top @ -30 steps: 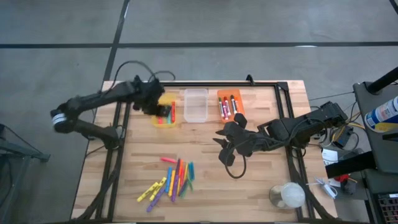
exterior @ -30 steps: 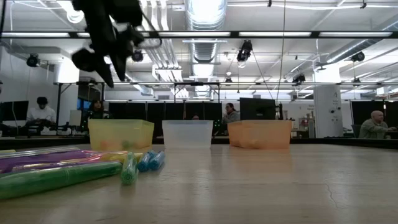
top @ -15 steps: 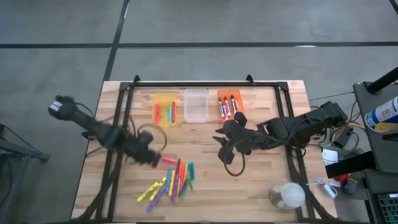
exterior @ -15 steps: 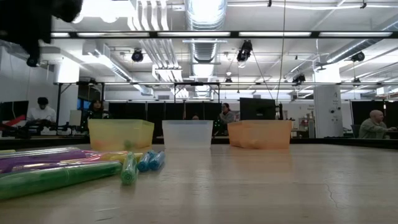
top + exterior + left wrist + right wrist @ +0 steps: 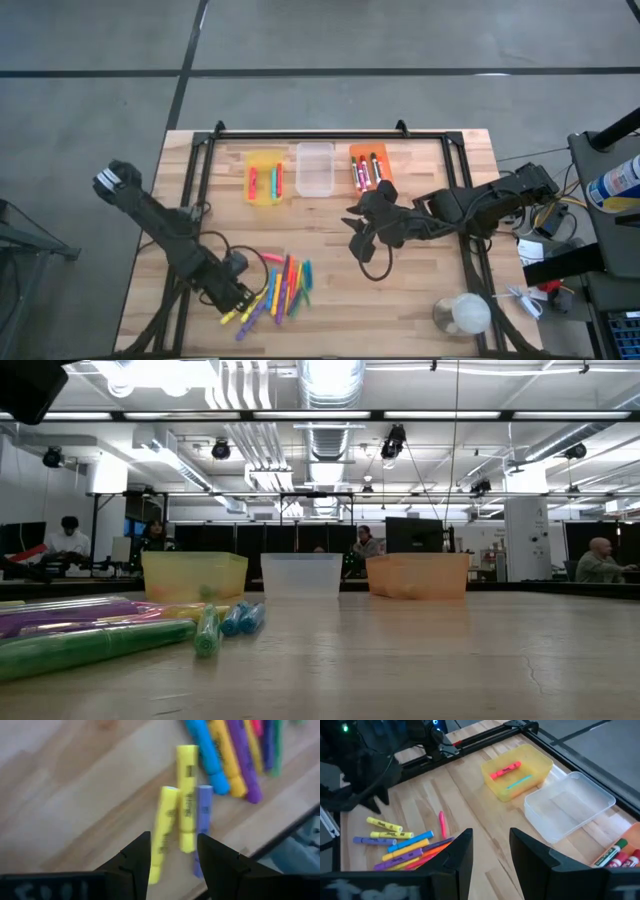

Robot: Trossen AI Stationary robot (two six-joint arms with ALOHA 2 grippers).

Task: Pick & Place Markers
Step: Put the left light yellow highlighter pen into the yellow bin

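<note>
Markers point(image 5: 275, 290) loose at tabletop point(image 5: 420, 290) front; left pincer point(image 5: 172, 851) over yellow marker point(image 5: 162, 832), jaws apart, empty. Step: pick approach; next needs descent, closing. Right pincer point(image 5: 356, 232) mid-table, apart, idle. Bins point(image 5: 315, 170) at back.

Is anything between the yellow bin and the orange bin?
Yes. In the high view a clear bin, apparently empty, sits between the yellow bin and the orange bin; the low view shows the same order.
</note>
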